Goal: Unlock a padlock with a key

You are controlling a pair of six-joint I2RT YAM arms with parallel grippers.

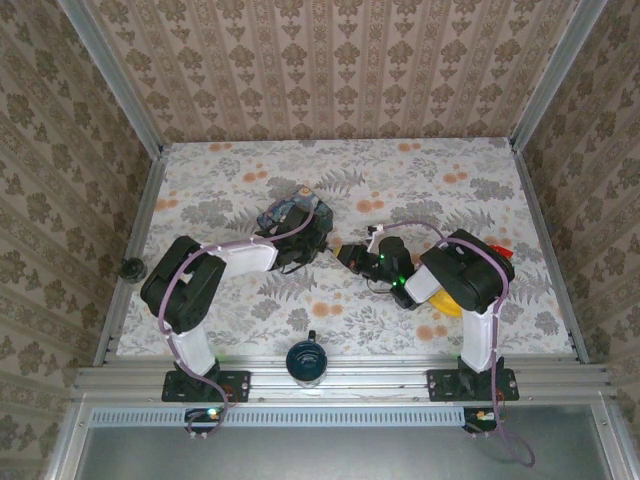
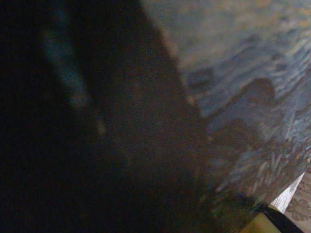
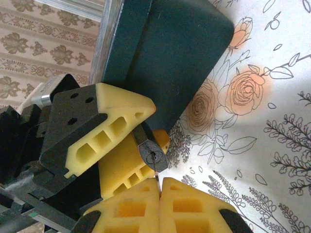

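In the right wrist view the small black padlock (image 3: 153, 154) is pinched between the left gripper's yellow fingers (image 3: 114, 124), its keyhole face turned towards me. My right gripper (image 3: 159, 181) is shut on the key (image 3: 157, 177). The thin blade stands up from between the fingertips and reaches the keyhole; how deep it sits I cannot tell. In the top view the two grippers meet mid-table, the right gripper (image 1: 347, 254) pointing left at the left gripper (image 1: 318, 243). The left wrist view is dark and blurred.
The blue painted box (image 1: 293, 212) stands just behind the left gripper, close against its camera (image 2: 243, 73) and dark in the right wrist view (image 3: 180, 48). A dark mug (image 1: 305, 360) sits at the near edge. A yellow object (image 1: 445, 300) lies under the right arm.
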